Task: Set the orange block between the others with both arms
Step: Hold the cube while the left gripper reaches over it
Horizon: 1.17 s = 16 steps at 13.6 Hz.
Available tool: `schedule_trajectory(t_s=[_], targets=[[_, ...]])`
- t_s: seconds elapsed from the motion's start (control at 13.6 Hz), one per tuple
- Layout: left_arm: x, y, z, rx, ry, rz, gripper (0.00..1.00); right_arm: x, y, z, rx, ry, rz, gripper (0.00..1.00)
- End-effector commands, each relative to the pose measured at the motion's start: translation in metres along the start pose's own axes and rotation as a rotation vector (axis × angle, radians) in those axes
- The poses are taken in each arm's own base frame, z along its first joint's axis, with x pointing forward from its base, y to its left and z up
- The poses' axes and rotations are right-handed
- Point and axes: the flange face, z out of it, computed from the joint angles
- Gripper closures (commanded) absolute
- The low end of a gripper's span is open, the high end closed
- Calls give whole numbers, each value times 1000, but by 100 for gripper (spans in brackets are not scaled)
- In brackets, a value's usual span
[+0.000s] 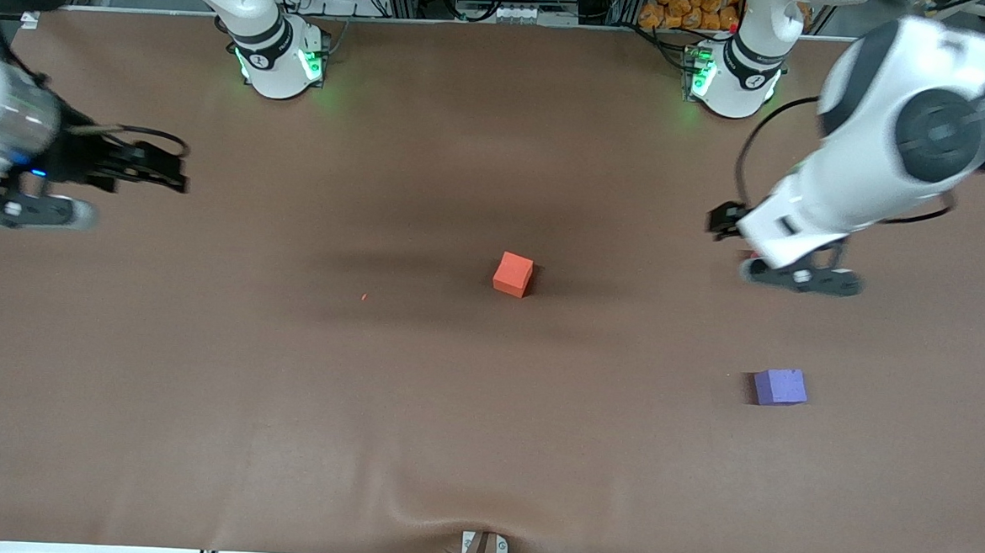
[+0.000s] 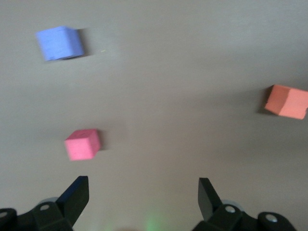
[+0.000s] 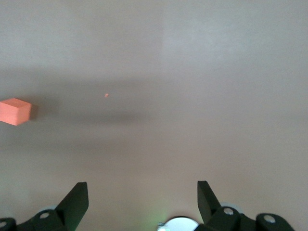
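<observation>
The orange block (image 1: 514, 274) sits alone mid-desk (image 1: 284, 400), between the two grippers and well apart from both. The left gripper (image 2: 143, 195) hangs spread and empty over the left arm's end of the desk — the pink cube (image 2: 83, 144) lies just below it (the arm hides it in the front view), and the purple cube (image 1: 780, 386) is nearer the front camera than that gripper. The right gripper (image 3: 143, 195) hovers over the right arm's end — spread too, holding nothing, with bare desk under it.
</observation>
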Motion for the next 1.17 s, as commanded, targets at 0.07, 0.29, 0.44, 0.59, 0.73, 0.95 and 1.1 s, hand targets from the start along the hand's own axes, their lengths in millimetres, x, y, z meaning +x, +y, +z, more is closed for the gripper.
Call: schedule_trajectory(t_s=[0.07,0.29,0.44,0.59,0.73,0.95,1.1], targets=[[6,92,41,8,9,57,0,-14,51,-15,-26,15,-39,0],[8,150,74,-9,36,136,0,-17,89,-14,-26,12,-67,0],[4,193,102,-20,48,198,0,-23,103,-17,-24,18,-66,0],[7,221,134,-29,44,206,0,-23,108,-17,-30,22,-55,0],[15,247,158,-37,40,198,0,-22,113,-17,-91,21,-46,0],[18,283,199,-36,54,180,0,-11,116,-2,-90,48,-49,0],[17,295,223,-14,75,147,0,-11,115,-1,-89,45,-47,0]])
